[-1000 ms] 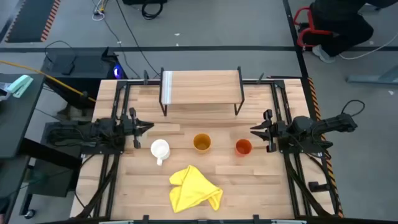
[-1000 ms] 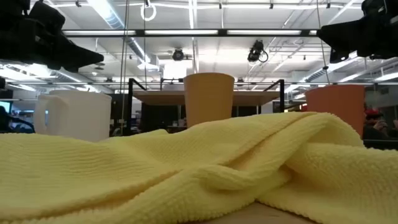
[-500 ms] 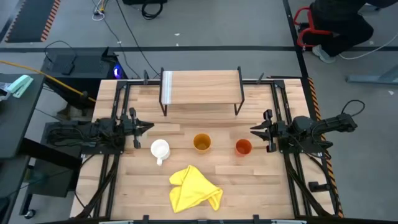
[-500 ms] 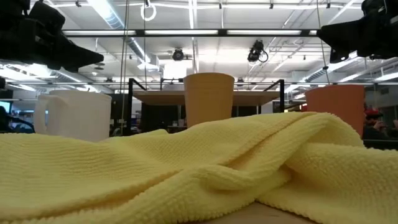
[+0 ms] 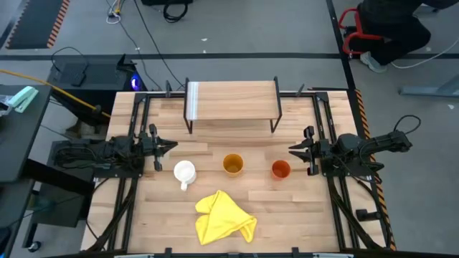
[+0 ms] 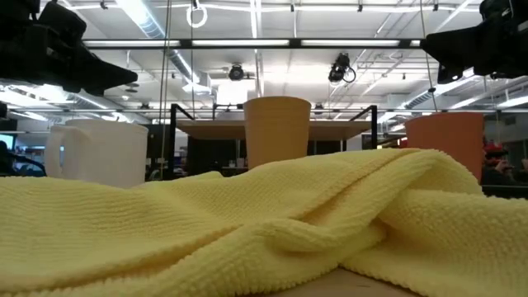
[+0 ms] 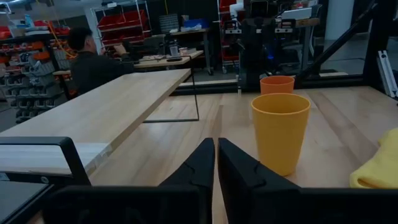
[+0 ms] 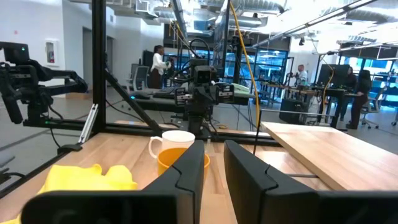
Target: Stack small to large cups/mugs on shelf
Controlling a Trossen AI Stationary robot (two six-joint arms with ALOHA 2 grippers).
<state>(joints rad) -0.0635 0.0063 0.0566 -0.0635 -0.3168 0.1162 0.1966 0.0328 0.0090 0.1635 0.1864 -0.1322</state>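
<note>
My right gripper (image 5: 294,150), jaws slightly parted and empty, sits at three o'clock beside the red-orange cup (image 5: 280,169). I'd open wider and approach level, gripping its rim squarely. My left gripper (image 5: 170,147) waits closed at nine o'clock.

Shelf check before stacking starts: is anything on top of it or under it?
The shelf top is bare; all three cups stand on the table in front. The board hides the table beneath from above; the left wrist view shows nothing underneath.

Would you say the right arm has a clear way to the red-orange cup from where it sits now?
Probably yes. The right gripper waits just beside the red-orange cup, with only bare table between them. The yellow-orange cup and the yellow cloth lie farther off, out of the way.
</note>
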